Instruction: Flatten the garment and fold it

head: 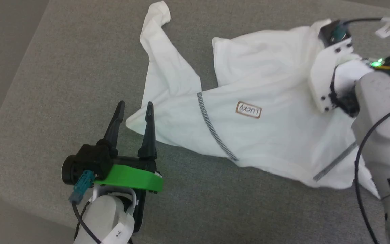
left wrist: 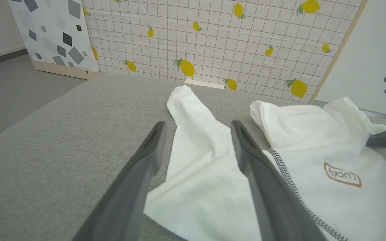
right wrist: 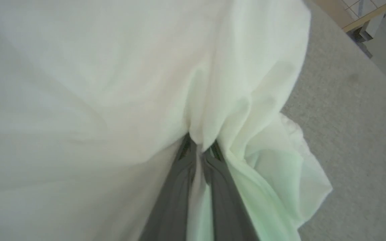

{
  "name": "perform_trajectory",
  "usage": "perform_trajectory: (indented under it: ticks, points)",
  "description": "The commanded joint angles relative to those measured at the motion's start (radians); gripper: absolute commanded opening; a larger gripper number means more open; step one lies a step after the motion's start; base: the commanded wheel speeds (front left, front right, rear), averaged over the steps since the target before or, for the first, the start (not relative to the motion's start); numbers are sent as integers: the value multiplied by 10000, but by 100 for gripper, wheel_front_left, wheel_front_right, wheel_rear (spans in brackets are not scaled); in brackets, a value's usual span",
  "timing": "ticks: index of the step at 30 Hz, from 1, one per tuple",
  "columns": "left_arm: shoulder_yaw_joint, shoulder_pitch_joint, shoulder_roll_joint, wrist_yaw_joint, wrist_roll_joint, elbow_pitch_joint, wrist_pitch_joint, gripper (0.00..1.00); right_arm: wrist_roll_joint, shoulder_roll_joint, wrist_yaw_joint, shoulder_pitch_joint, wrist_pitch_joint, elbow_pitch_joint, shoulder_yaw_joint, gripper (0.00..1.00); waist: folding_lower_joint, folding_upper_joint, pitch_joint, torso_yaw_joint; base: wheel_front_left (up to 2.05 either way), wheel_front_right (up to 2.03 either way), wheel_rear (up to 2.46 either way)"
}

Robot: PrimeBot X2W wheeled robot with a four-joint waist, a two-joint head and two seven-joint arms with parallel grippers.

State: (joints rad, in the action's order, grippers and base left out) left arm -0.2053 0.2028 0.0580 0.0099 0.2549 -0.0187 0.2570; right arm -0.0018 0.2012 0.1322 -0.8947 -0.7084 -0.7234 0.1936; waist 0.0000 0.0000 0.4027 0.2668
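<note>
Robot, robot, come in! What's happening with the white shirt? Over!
Left end effector open, at corner of shirt. Right end effector shut on it. Shirt rumpled, not yet folded, on grey pad.

Grey fabric-covered desk (head: pixel 63 67) with rounded corner, bearing rumpled white long-sleeved shirt (head: pixel 266 135), chest patch (head: pixel 248 109) up, one sleeve outstretched.

garment (head: pixel 266 115) chest patch (head: pixel 248 109), "lucky"

shirt (head: pixel 269 132) on table (head: pixel 63 84), left tool (head: pixel 134 108) at its left corner
</note>
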Motion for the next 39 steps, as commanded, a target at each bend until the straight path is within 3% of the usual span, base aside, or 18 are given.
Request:
perform_trajectory:
  ticks: [1, 12, 13, 14, 20, 28, 32, 39]
  points:
    - [-41, 196, -65, -46, -151, -12, 46, 100, -117, 116, -15, -103, 169, -256, -80, 0, 0, 0, 194, 156, 0, 0, 0]
    - [-722, 448, -76, 119, 244, -77, 47, 100, -2209, 220, -15, -2056, 1378, -157, -2206, 0, 0, 0, 639, 731, 0, 0, 0]
    - [-730, 435, -76, 128, 251, -91, 47, 100, -2278, 161, -15, -2064, 1380, -275, -2287, 25, 0, 0, 626, 744, 0, 0, 0]
    - [-722, 407, -76, 144, 251, -118, 47, 100, -2365, 89, -15, -2036, 1364, -398, -2404, 100, 0, 0, 564, 735, 0, 0, 0]
    - [-542, 176, -77, 149, 184, -283, 47, 100, -2025, -317, -15, -1947, 2316, -537, -2795, 100, 0, 0, -114, 413, 0, 0, 0]
    - [-142, -201, -77, -47, -59, -562, 47, 100, 421, -873, -15, -1021, 5276, 757, -2396, 100, 0, 0, -1558, -749, 0, 0, 0]
    - [125, -516, -77, -126, -138, -724, 47, 100, 1543, -860, -15, 656, 6062, 1950, -1912, 100, 0, 0, -2321, -1471, 0, 0, 0]
    - [544, -1022, -74, -76, -65, -877, 47, 100, 2650, -1037, -15, 4550, 6412, 4351, -2372, 100, 0, 0, -3056, -2614, 0, 0, 0]
